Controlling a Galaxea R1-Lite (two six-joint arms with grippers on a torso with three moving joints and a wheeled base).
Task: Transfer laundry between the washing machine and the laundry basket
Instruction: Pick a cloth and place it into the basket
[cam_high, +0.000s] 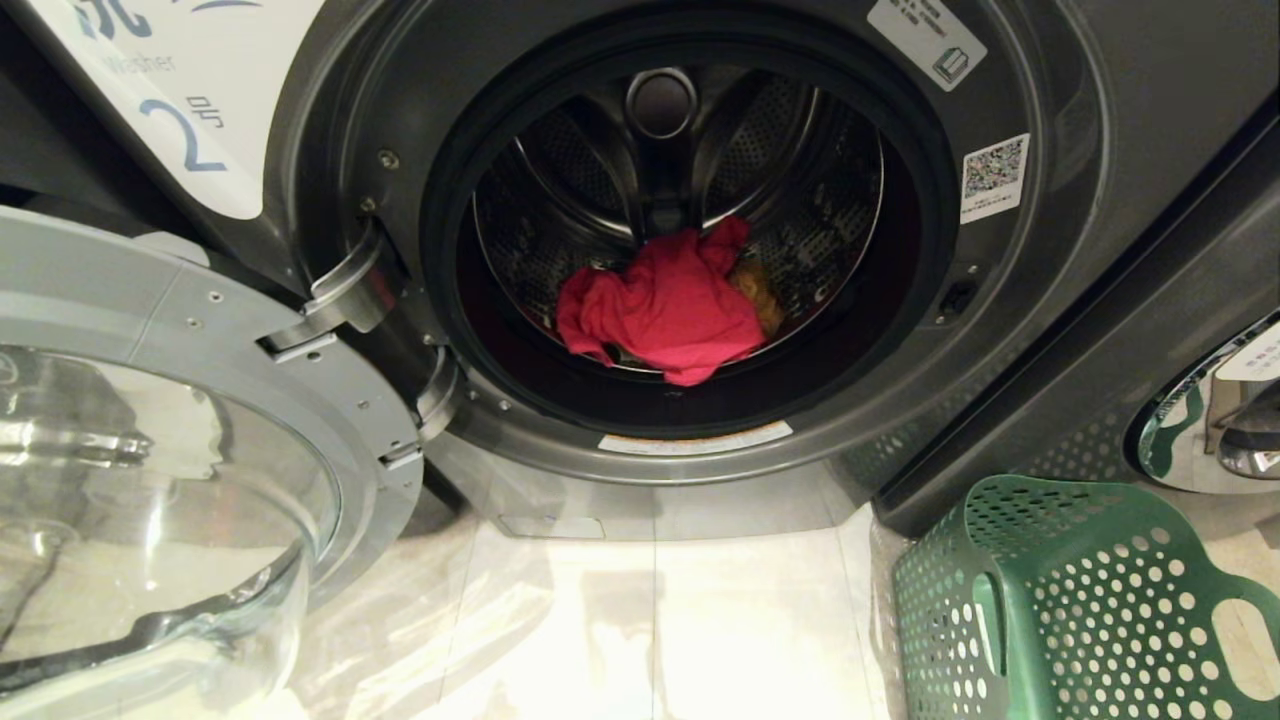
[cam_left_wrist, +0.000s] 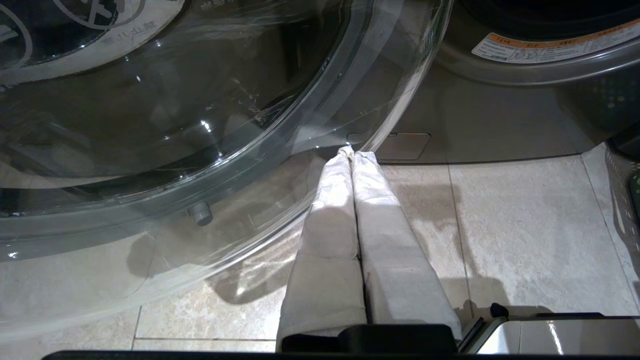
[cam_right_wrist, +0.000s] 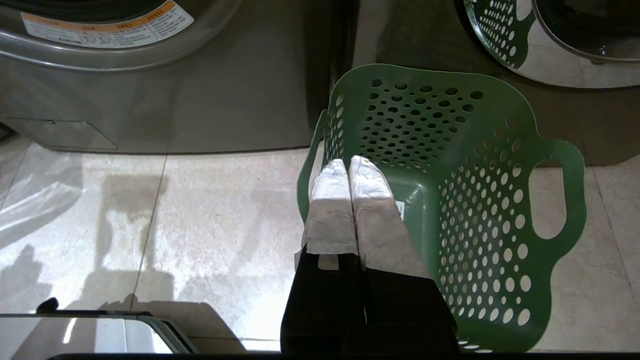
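Observation:
The washing machine (cam_high: 1000, 330) labelled 2 stands in front of me with its round glass door (cam_high: 150, 450) swung open to the left. Inside the drum lies the laundry: a bright red-pink garment (cam_high: 665, 305) with an orange-yellow one (cam_high: 758, 295) peeking out at its right. The green laundry basket (cam_high: 1080, 610) stands on the floor at the lower right, and nothing lies in the part that shows. My left gripper (cam_left_wrist: 353, 151) is shut and empty, low by the glass door (cam_left_wrist: 175, 115). My right gripper (cam_right_wrist: 348, 164) is shut and empty, above the laundry basket (cam_right_wrist: 480, 200) at its near rim.
A second washer (cam_high: 1215, 410) with a chrome-rimmed door stands at the right, behind the basket. Pale floor tiles (cam_high: 650, 630) lie between the open door and the basket. The open door takes up the left side.

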